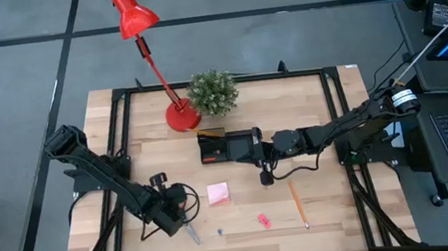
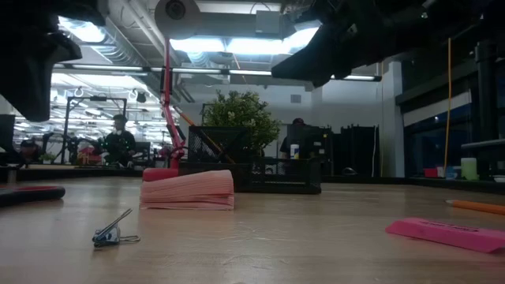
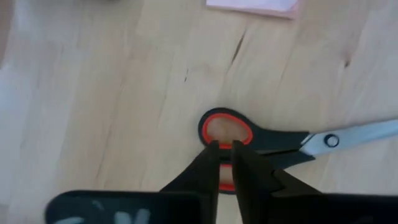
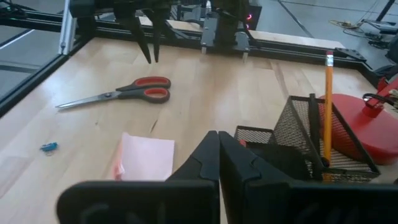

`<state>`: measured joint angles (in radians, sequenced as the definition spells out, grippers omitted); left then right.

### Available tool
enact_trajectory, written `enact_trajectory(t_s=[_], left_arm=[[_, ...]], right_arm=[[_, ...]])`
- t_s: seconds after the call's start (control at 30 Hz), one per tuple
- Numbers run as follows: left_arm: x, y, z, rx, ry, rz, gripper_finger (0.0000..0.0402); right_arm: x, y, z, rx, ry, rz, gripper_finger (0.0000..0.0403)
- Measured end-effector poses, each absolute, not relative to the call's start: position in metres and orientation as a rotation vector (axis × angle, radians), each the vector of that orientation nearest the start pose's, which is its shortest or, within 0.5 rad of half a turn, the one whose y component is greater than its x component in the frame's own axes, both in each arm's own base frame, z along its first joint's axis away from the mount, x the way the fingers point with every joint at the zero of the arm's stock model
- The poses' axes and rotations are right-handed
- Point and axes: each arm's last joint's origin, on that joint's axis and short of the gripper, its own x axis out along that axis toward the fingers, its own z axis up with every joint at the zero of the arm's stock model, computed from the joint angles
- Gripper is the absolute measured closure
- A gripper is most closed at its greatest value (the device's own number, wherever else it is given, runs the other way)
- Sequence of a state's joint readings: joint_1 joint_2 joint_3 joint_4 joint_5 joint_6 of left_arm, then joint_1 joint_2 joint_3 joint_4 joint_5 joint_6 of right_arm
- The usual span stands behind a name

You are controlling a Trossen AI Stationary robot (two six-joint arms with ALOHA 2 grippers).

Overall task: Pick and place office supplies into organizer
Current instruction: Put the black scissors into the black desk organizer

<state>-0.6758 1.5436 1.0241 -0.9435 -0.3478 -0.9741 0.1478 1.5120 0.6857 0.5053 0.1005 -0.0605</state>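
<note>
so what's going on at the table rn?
Desk tidy-up in progress. The left gripper is down over the red-handled scissors at the front left of the table, fingers close together at a handle loop, scissors flat on the wood. The right gripper, shut, hovers by the black organizer, which already holds a pencil. The pink sticky pad and another pencil are out on the table.

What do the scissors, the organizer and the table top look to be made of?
Scissors: bright bare-metal blades, black handles with red lining, probably plastic. Organizer: black wire mesh, since you see through its walls; likely metal. Table top: pale wood with visible grain and knots, matte.
</note>
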Motion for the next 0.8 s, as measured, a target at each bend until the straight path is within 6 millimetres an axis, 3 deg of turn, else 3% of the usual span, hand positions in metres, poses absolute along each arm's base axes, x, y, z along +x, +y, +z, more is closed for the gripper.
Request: enact_trajectory(t_s=[0.33, 0.57, 0.8], left_arm=[[0.215, -0.157, 0.203, -0.145, 1.243, 0.350, 0.0294], [0.220, -0.149, 0.202, -0.176, 1.277, 0.346, 0.0294], [0.229, -0.134, 0.189, -0.180, 1.281, 0.317, 0.0296]], right_arm=[[0.302, 0.050, 0.196, -0.107, 0.329, 0.084, 0.0400], [0.302, 0.050, 0.195, -0.108, 0.334, 0.084, 0.0400], [0.302, 0.050, 0.195, -0.108, 0.334, 0.084, 0.0400]])
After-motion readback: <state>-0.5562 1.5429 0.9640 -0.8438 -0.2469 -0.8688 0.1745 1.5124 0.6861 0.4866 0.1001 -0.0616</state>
